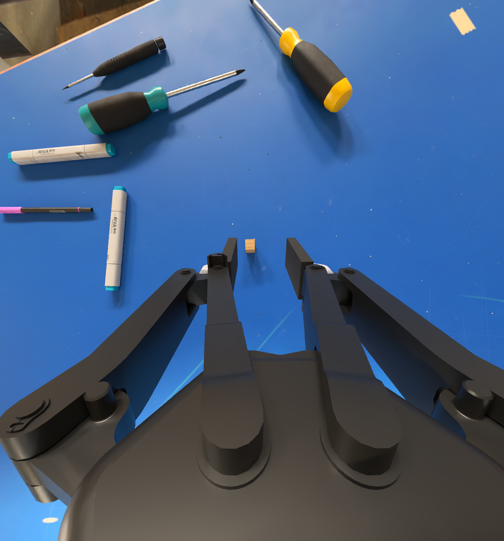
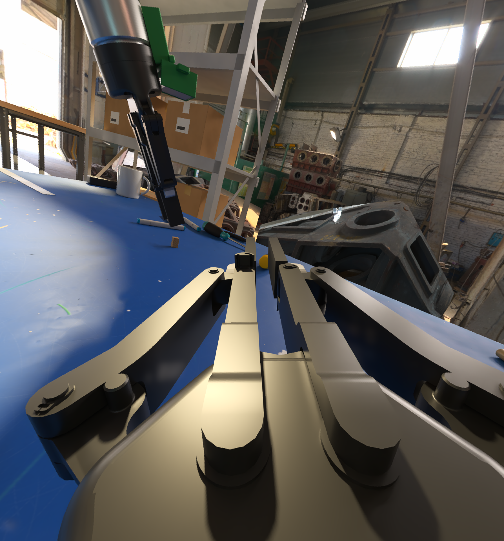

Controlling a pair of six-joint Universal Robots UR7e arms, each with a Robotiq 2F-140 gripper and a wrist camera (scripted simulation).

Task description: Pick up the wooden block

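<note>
A small wooden block (image 1: 249, 245) sits alone on the blue table (image 1: 391, 205), framed by the spread fingers of the left gripper (image 1: 261, 243), which hangs above it with nothing in its grasp. In the left wrist view the block appears nearer the left finger (image 1: 230, 251) than the right one, touching neither. Beyond it, toward the table's far edge, lie three screwdrivers: one with a yellow-and-black handle (image 1: 318, 68), one with a teal-and-black handle (image 1: 122, 111), and a slim all-black one (image 1: 127, 58). Two white markers with teal caps (image 1: 62, 153) (image 1: 116, 237) and a thin pen with a pink cap (image 1: 44, 209) rest off to one side, well apart from the block. A scrap of tan tape (image 1: 462, 21) sticks to the table in the far corner of that view.

The right wrist view shows the block (image 2: 174, 242) standing free on the table, with the left gripper (image 2: 171, 213) poised over it. The right gripper (image 2: 261, 248) hovers low near the table's edge, its fingers narrow and holding nothing. A white mug (image 2: 130, 181) stands at the far edge.
</note>
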